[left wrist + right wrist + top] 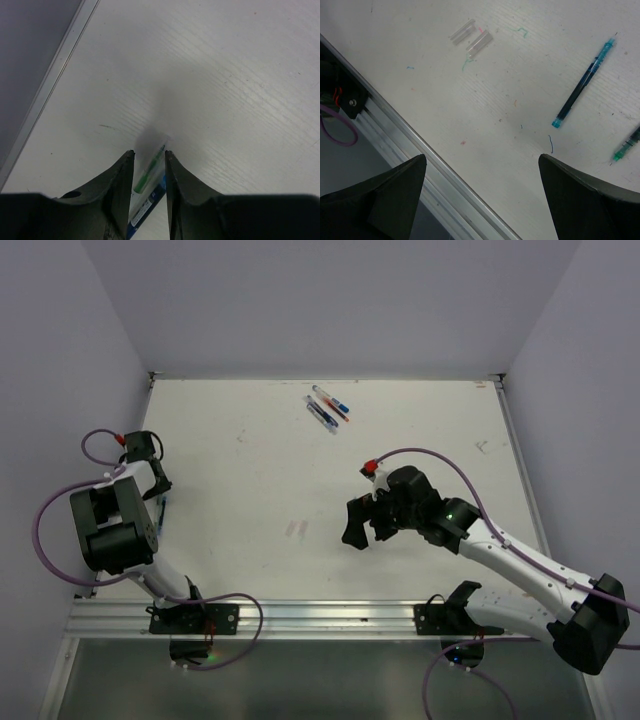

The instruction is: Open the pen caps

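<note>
A few thin pens [328, 408] with blue and red ends lie together at the far middle of the table. My left gripper [155, 485] is at the left edge. In the left wrist view its fingers [149, 152] stand close together around a clear pen [150, 172] with a green refill and a blue labelled part [145, 210]. My right gripper [365, 525] hovers open and empty over the middle front; its fingers [481, 157] stand wide apart. A teal-blue pen [584, 84] and a green-tipped pen [627, 146] lie to its right. I cannot make out separate caps.
Two short clear tubes [471, 37] lie side by side on the table, also seen from above [297, 529]. The metal rail [435, 165] of the near table edge runs under the right gripper. Walls close in the table on the left, right and far sides.
</note>
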Controlling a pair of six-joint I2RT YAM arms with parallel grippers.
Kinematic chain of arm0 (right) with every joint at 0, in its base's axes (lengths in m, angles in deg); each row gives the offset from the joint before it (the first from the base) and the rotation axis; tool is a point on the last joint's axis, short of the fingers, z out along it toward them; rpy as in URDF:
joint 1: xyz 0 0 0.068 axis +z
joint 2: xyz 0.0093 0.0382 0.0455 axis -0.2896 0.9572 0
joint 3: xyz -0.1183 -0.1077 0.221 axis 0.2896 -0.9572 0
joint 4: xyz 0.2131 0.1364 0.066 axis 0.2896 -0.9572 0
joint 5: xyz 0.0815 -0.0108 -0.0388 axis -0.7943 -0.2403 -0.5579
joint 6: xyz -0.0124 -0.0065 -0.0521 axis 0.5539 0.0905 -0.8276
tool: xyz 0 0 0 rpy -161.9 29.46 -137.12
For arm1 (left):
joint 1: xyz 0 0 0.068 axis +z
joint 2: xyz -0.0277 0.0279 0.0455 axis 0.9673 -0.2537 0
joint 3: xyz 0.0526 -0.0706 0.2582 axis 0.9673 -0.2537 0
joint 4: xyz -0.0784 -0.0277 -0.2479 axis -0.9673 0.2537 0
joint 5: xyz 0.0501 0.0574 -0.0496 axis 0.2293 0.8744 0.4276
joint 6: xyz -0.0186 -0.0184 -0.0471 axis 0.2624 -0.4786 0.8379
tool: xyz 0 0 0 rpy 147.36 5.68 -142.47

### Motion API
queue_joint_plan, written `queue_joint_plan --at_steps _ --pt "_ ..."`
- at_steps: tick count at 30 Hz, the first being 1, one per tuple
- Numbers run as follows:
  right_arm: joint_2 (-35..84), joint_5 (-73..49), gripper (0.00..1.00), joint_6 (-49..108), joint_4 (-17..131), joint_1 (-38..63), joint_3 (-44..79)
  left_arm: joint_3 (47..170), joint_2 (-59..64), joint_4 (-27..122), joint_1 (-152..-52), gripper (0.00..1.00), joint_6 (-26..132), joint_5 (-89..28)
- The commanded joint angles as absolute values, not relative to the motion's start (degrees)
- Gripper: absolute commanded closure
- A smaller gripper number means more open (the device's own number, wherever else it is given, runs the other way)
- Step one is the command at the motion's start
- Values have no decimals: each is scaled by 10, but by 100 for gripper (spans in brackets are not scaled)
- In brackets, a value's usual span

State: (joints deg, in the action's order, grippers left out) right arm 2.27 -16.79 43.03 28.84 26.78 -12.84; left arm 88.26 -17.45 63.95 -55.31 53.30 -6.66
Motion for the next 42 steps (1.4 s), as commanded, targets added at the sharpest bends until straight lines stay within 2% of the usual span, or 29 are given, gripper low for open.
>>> queue_joint_plan --at_steps 1,7,11,17,29,42 --pt "9 -160 1 424 299 271 -132 878 -180 616 -551 67 521 -67" --pt "5 -155 2 424 296 270 -133 875 -183 618 -556 69 512 -60" --pt "1 -150 1 422 294 271 -132 875 -193 619 -557 77 506 -51" --pt "-4 -145 1 423 292 271 -133 877 -206 614 -557 78 501 -53" --pt "-4 -141 1 424 295 271 -135 900 -236 615 -562 98 458 -64" --pt "-7 -135 1 424 295 270 -135 906 -187 626 -590 100 449 -21"
